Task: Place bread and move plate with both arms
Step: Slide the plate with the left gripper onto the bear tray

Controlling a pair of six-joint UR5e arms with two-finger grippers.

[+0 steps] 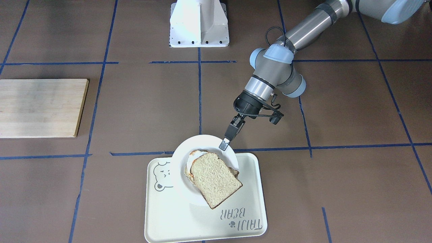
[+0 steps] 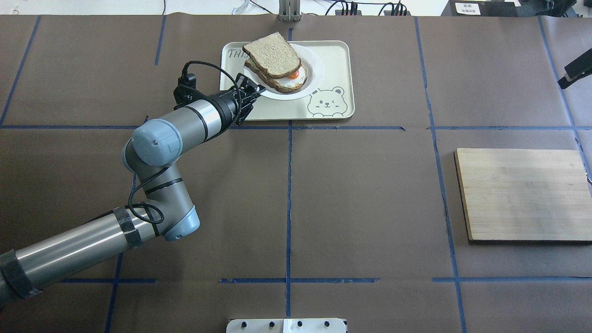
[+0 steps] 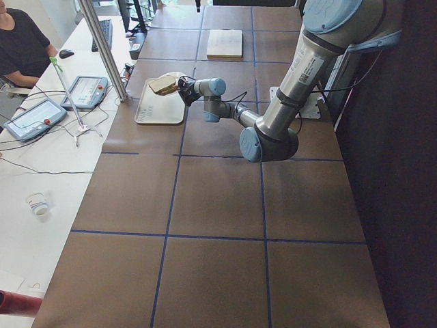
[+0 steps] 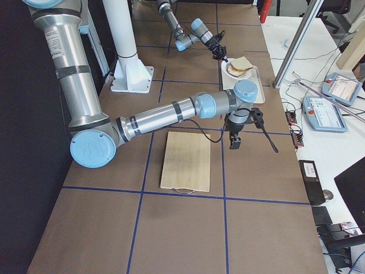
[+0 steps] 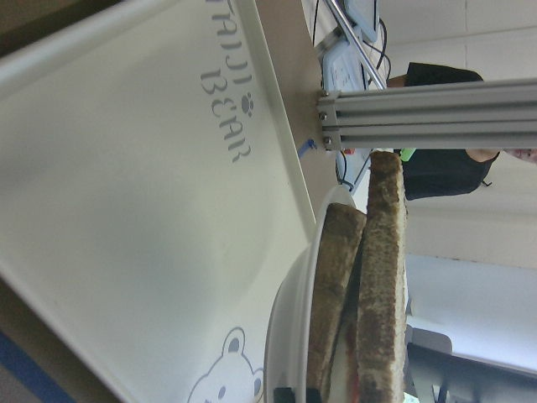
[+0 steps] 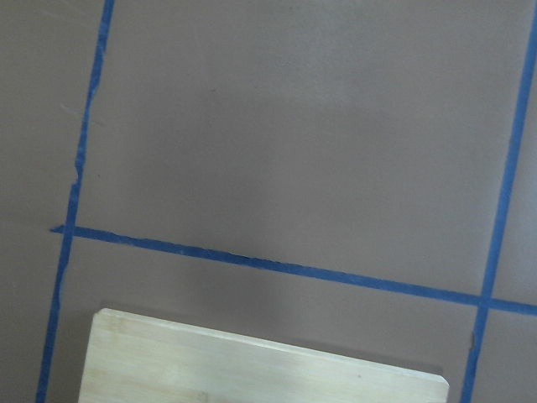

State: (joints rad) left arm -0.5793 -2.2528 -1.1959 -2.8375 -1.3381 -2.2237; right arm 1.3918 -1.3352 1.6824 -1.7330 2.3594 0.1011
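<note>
- Left arm (image 2: 69, 252): extends forward over the bench (image 2: 370, 208), wrist joints folded, final link angled toward the far side.
- Left gripper (image 1: 224, 144): low and tilted down, fingers drawn close together on the rim of the plate (image 1: 179, 152).
- Right arm (image 4: 165, 117): stretched out level over the bench, wrist turned down.
- Right gripper (image 4: 234, 140): points downward above the bench; fingers wide open.

**Around the Work: Tray, Board and Bench**

A cream rectangular plastic tray (image 1: 168, 216) with a winking bear drawing (image 1: 163, 175) lies on the brown paper-covered table (image 1: 337, 108), which is gridded with blue tape lines (image 1: 199, 98). A pale rectangular wooden board (image 1: 40, 108) lies flat, well apart from the tray. A crusted bread slice topped with fried egg (image 2: 289, 82) shows an orange yolk. At the white side bench (image 3: 41, 164), a person in a black shirt (image 3: 20, 41) sits near a grey control pendant (image 3: 31, 117).
</note>
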